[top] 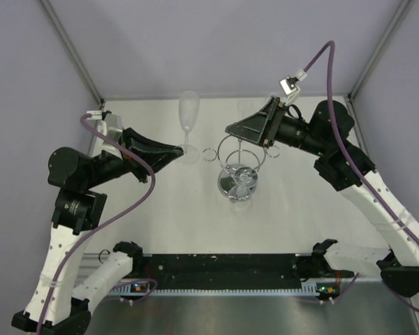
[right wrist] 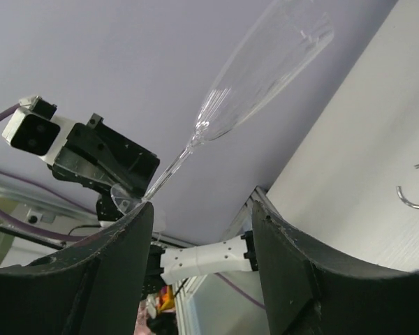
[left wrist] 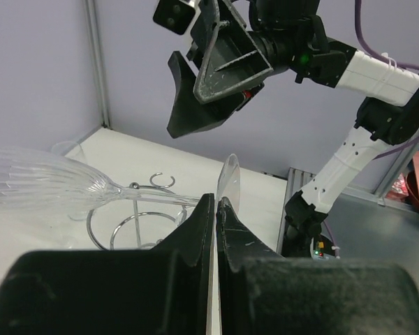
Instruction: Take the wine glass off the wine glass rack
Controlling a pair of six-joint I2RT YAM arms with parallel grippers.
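The clear fluted wine glass (top: 188, 112) is to the left of the wine glass rack (top: 241, 167) and apart from it. My left gripper (top: 182, 150) is shut on the edge of the glass's round foot (left wrist: 230, 180). In the left wrist view the stem and the bowl (left wrist: 35, 183) stretch away to the left. The rack is chrome wire, with a mirrored round base (top: 229, 185), a hoop and small ring loops (top: 209, 154). My right gripper (top: 232, 130) hovers open over the rack's far side with nothing between its fingers. In its own view the glass (right wrist: 265, 70) shows against the wall.
The purple enclosure walls stand close behind and to both sides. A metal corner post (left wrist: 98, 63) rises at the back left. The white right arm (left wrist: 377, 70) reaches in from the right above the rack. A black rail (top: 223, 269) runs along the near table edge.
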